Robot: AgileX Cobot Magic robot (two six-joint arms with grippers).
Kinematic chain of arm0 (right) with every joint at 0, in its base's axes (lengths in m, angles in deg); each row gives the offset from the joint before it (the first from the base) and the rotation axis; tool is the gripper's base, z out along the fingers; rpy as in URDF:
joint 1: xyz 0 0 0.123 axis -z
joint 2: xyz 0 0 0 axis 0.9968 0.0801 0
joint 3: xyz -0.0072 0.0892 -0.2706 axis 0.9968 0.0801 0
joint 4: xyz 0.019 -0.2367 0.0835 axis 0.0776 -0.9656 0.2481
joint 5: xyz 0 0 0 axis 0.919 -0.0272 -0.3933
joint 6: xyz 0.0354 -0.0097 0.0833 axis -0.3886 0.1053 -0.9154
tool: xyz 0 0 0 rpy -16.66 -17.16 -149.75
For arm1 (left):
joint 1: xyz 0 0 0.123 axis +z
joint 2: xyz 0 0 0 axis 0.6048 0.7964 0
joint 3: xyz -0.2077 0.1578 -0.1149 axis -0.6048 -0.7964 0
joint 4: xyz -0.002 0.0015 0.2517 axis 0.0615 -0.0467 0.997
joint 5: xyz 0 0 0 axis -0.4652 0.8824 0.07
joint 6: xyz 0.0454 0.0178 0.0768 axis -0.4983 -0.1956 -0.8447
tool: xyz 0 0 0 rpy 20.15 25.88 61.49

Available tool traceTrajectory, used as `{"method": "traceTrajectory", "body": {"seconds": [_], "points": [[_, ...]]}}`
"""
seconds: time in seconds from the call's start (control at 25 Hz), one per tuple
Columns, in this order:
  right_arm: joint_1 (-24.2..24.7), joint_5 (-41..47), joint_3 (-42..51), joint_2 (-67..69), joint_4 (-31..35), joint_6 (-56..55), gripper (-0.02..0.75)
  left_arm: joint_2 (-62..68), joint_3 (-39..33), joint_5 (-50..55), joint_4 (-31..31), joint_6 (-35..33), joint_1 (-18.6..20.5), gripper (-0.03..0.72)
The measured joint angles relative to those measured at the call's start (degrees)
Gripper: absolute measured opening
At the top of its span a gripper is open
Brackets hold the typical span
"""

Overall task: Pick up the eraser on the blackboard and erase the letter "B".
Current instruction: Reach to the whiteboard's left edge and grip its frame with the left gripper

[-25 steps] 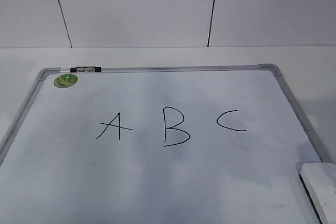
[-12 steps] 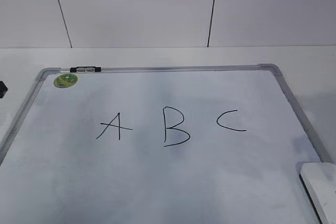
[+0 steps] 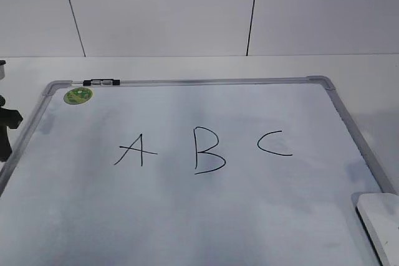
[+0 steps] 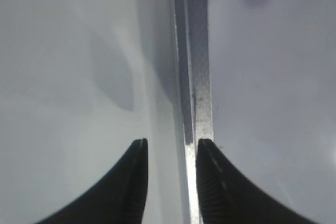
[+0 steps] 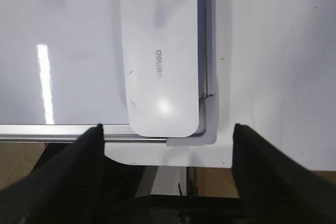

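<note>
The blackboard (image 3: 212,81) is a white board with a grey frame, lying flat. The black letter "B" (image 3: 207,149) is drawn at its middle, whole. The white eraser (image 3: 380,222) lies on the board's near right corner. In the right wrist view the eraser (image 5: 160,56) lies just ahead of my right gripper (image 5: 168,127), which is open wide and empty above the board's corner. My left gripper (image 4: 171,145) is open by a narrow gap and empty over the board's left frame rail (image 4: 202,93). It shows at the left edge of the exterior view (image 3: 6,130).
A black "A" (image 3: 132,151) and a "C" (image 3: 273,142) flank the B. A green round sticker (image 3: 78,95) and a small black-and-silver clip (image 3: 101,82) sit at the far left corner. A white wall stands behind the table.
My left gripper has come into the exterior view at the left edge and moved further in. The eraser and the letters have not moved.
</note>
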Motion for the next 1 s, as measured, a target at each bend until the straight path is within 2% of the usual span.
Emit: {"method": "traceTrajectory", "body": {"seconds": [0.4,1.0], "points": [[0.0,-0.1,0.0,0.0,0.0,0.0,0.564,2.8,0.0,-2.6,0.0,-1.1,-3.0,0.24],[0.0,0.0,0.0,0.2,0.2,0.0,0.564,2.9,0.0,-2.1,-0.3,-1.2,-2.8,0.24]]}}
